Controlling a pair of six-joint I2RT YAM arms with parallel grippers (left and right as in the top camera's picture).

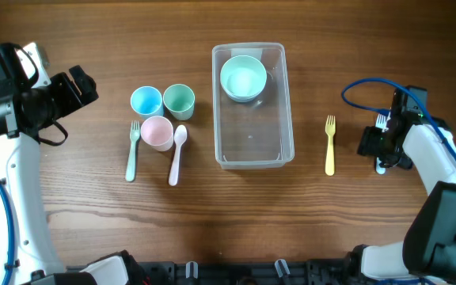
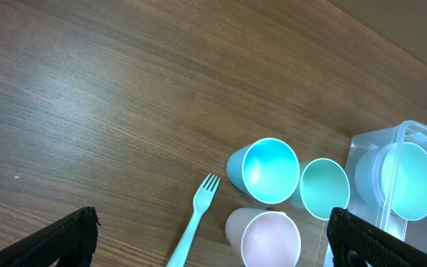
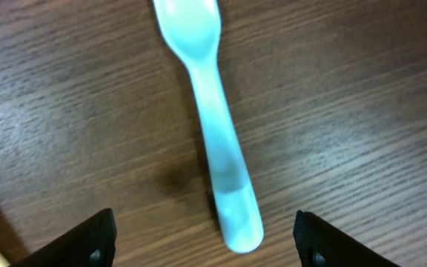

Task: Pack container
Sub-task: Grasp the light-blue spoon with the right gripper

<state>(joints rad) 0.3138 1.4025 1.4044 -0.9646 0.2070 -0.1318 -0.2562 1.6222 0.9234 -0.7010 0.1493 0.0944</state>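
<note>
While the container (image 1: 253,136) is sitting mid-table, its clear, round-cornered plastic walls are holding a smooth pale-teal bowl (image 1: 244,77) at the far end. The near part is lying bare, probably waiting for the rest. The right gripper (image 3: 204,222) is hovering over a glossy light-blue fork (image 3: 213,126) on the wood-grain table (image 3: 362,89). Its fingers are spreading wide either side of the handle, seemingly lining up a pinch. The left gripper (image 2: 212,226) is hanging open and empty, left of the blue cup (image 2: 269,170), green cup (image 2: 325,189), pink cup (image 2: 269,237) and mint fork (image 2: 207,187), which are clustering beside the container's left wall.
</note>
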